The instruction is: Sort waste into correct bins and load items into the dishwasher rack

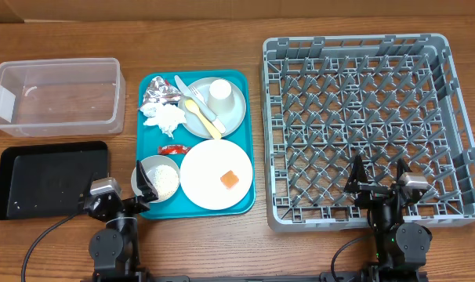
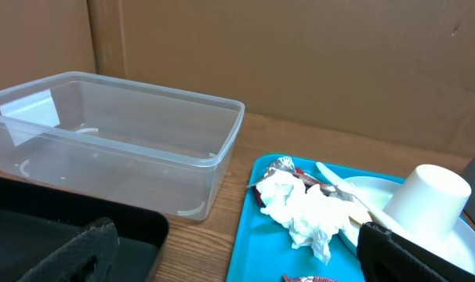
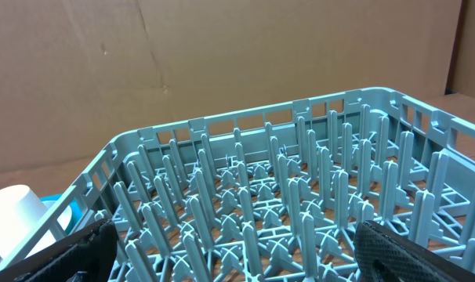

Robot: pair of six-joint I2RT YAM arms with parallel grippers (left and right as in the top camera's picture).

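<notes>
On the teal tray [image 1: 243,138] lie a foil ball [image 1: 161,94], a white napkin [image 1: 165,117], a red packet [image 1: 172,147], a bowl of rice [image 1: 159,178], a white plate [image 1: 206,184] carrying an orange cube [image 1: 229,179], and a grey-green plate [image 1: 231,117] with a cup [image 1: 220,92] and a yellow spoon [image 1: 200,112]. The clear tub [image 1: 53,124] and black tray [image 1: 49,180] sit to the left, the grey rack [image 1: 347,43] to the right. My left gripper [image 1: 120,189] is open between black tray and bowl. My right gripper [image 1: 378,178] is open over the rack's near edge.
The left wrist view shows the tub [image 2: 112,133], napkin [image 2: 308,211], foil [image 2: 281,166] and cup [image 2: 426,200] ahead of the open gripper [image 2: 237,262]. Rack pegs [image 3: 284,196] fill the right wrist view. Brown cardboard walls stand behind the table.
</notes>
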